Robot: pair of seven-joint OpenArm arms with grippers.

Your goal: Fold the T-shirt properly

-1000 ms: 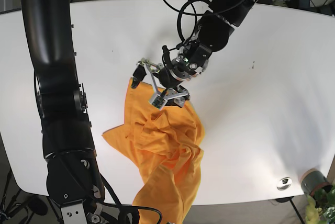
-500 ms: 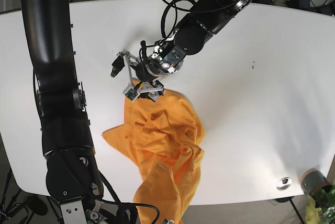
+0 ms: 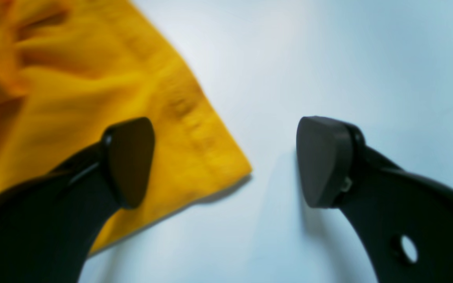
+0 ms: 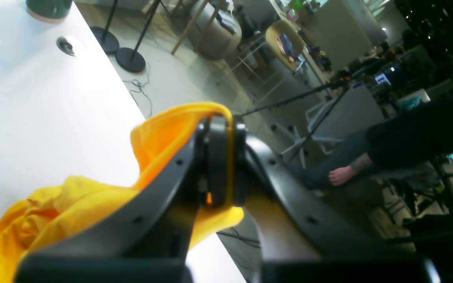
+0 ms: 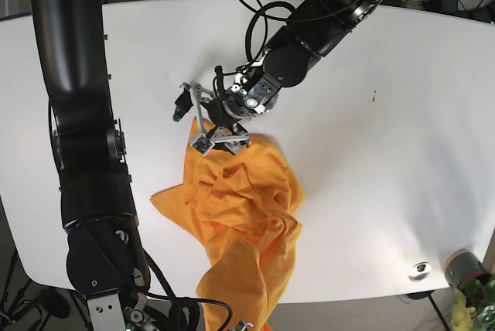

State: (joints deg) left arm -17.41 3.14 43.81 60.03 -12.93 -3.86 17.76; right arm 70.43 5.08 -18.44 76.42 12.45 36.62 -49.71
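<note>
You have a white desk (image 5: pixel 402 153) under both arms, and the orange T-shirt (image 5: pixel 240 215) lies bunched on it below the left gripper (image 5: pixel 203 122), running from that gripper down to the near edge of the desk, where its lower end is held up high by the right gripper.

Judge the shirt as light, limp cloth: it holds no shape, it creases and piles on itself, and a pull at one point will likely drag the whole heap across the smooth desk top instead of spreading it. Grip it at an edge or a corner, through a hem where the fabric is doubled, and not in the loose folds at the middle.

Your left gripper stands wide and holds nothing. In the left wrist view one finger (image 3: pixel 128 161) sits over the cloth and the other (image 3: pixel 323 161) over bare desk, with a hemmed corner (image 3: pixel 226 165) of the shirt between them. That corner looks like your best hold.

Your right gripper (image 4: pixel 218 165) is closed on a fold of the shirt's lower end, out past the desk edge. The cloth drapes over its fingertips, so the pinch looks thin and could slip if you tug hard.
</note>
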